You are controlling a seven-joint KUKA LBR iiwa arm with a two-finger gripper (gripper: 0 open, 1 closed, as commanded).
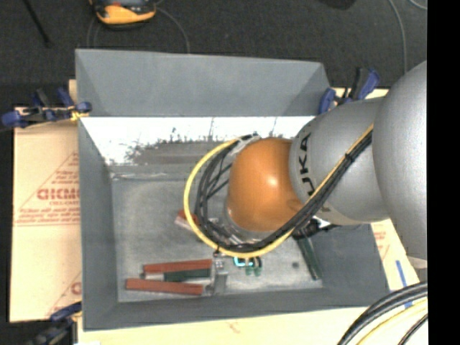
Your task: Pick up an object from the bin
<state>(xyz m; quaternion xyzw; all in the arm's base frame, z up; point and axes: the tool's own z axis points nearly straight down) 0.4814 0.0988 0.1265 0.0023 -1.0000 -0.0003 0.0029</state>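
Robot arm with orange wrist cover (262,185) hangs low over the grey bin (97,214), hiding most of the gripper (241,263); whether it is open or clenched cannot be told. Just left, on the near floor, lie a red-and-green stick (180,269) and a red-brown stick (164,287). They are probably light, stiff and smooth, best pinched mid-shaft.

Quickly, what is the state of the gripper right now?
Gripper: cannot be told; it is under the orange wrist cover, beside the red-brown sticks near the bin's front wall.
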